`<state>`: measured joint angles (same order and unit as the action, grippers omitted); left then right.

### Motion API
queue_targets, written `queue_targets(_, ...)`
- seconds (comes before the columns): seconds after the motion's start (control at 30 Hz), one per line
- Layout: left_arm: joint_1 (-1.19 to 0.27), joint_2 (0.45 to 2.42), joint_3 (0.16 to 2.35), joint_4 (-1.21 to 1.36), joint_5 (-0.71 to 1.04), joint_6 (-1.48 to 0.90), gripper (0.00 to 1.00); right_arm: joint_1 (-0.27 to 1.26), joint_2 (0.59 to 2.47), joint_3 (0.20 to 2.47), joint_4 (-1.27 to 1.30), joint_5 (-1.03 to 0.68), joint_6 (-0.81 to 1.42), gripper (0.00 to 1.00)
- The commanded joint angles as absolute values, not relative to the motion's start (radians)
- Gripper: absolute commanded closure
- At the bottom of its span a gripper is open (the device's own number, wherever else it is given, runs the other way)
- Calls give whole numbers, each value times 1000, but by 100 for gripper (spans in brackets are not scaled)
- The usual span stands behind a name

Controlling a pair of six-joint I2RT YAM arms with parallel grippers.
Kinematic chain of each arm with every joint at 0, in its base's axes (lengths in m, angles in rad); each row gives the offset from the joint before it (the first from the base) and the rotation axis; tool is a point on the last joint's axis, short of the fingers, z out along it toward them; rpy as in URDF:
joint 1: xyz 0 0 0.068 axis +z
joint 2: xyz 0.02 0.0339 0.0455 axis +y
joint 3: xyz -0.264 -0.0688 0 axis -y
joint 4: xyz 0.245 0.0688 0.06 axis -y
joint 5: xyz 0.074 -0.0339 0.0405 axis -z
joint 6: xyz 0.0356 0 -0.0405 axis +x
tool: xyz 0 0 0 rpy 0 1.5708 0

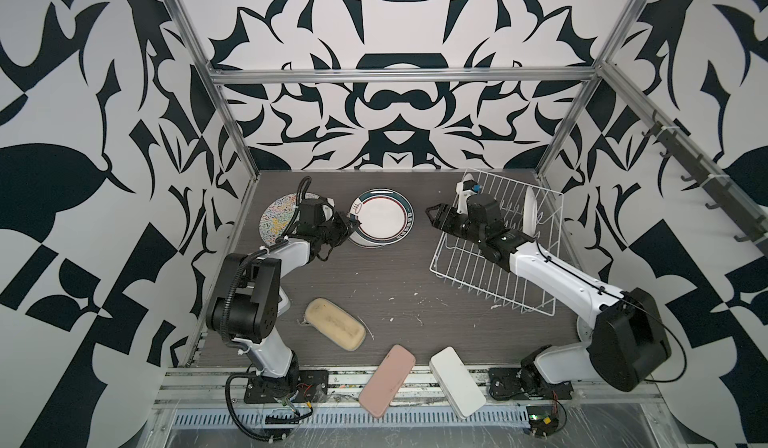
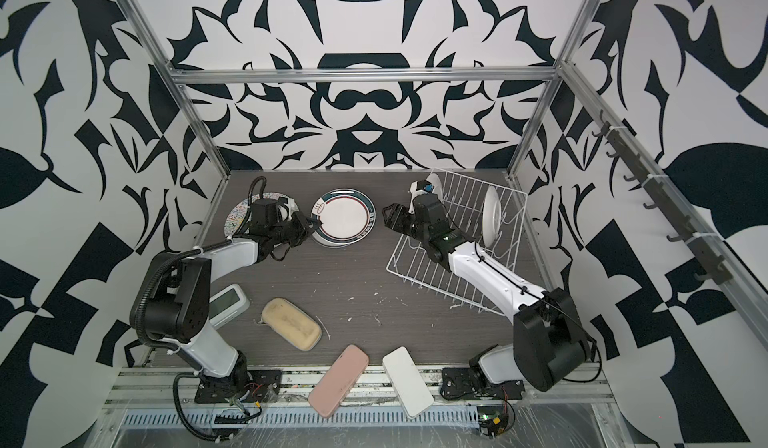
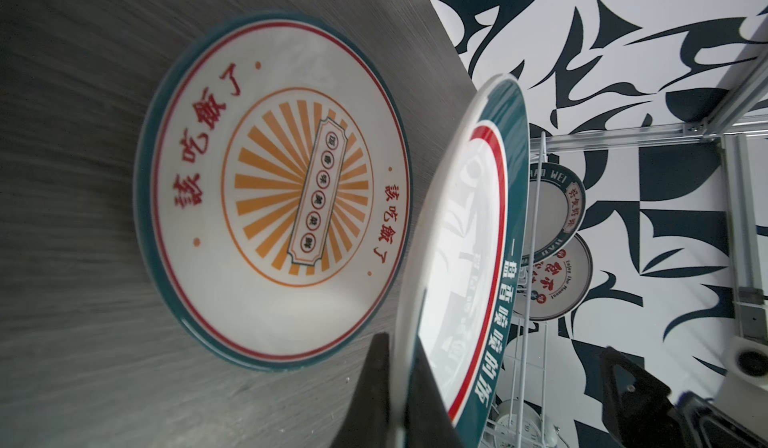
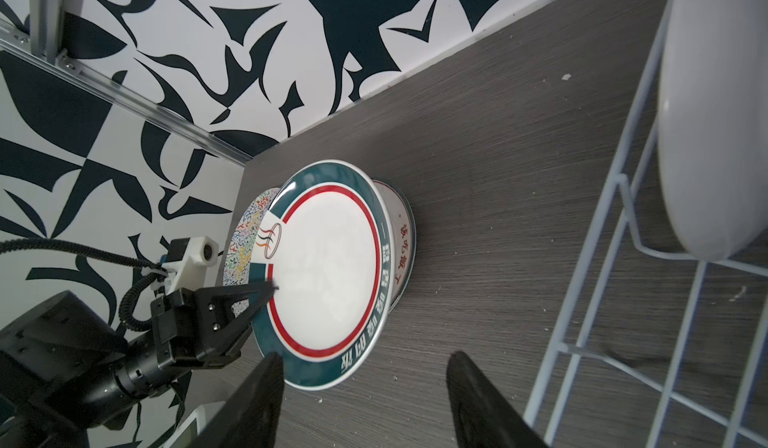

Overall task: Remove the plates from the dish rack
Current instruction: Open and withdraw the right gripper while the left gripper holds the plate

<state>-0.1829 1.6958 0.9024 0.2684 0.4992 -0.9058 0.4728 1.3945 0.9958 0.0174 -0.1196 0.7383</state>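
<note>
My left gripper (image 1: pixel 353 222) (image 3: pixel 401 354) is shut on the rim of a plate with a green and red band (image 1: pixel 381 217) (image 3: pixel 465 233) (image 4: pixel 328 267). It holds that plate tilted over a plate with red characters and an orange sunburst (image 3: pixel 270 184) (image 4: pixel 403 233), which lies flat on the table. A squiggle plate (image 1: pixel 274 221) (image 4: pixel 249 225) lies behind my left wrist. The white wire dish rack (image 1: pixel 469 271) (image 4: pixel 623 233) holds upright plates (image 1: pixel 528 213) (image 3: pixel 557 213). My right gripper (image 1: pixel 431 216) (image 4: pixel 365 358) is open and empty, between the rack and the held plate.
A beige pad (image 1: pixel 334 328), a pink pad (image 1: pixel 386 379) and a white pad (image 1: pixel 457 381) lie near the front edge. A small white clock (image 2: pixel 228 304) sits by the right arm's base. Patterned walls and metal posts close in the table.
</note>
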Motion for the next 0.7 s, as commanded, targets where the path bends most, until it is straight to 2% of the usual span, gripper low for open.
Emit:
queue_targets(0.0,-167,1734,947,253,502,-861,100,470,1335,1045,-13,-98,685,34)
queue_targets(0.67,-132,1843,1051,182,482,-781,100,469,1224,986,-54,29,648,34)
